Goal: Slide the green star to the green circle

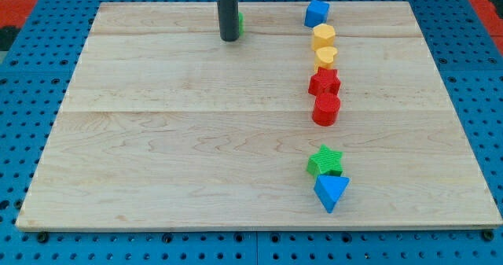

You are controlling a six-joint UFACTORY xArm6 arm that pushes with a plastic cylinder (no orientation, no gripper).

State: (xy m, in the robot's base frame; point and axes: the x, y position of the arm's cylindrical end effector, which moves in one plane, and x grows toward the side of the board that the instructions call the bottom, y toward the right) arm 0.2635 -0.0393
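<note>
Resting at the view's top, my tip (229, 38) against the green circle (240, 21), far from the green star (325, 160); no claw visible.

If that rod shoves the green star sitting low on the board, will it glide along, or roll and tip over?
The green star lies flat and squat on the smooth wooden board, so it probably slides rather than tips or rolls. Its points may make it spin if pushed off-centre. The blue triangle touching it could get dragged along. My tip is far off, near the view's top.

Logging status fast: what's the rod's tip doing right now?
My tip: holding nothing, at the view's top, right beside a green block mostly hidden behind the rod, far from the green star.
</note>
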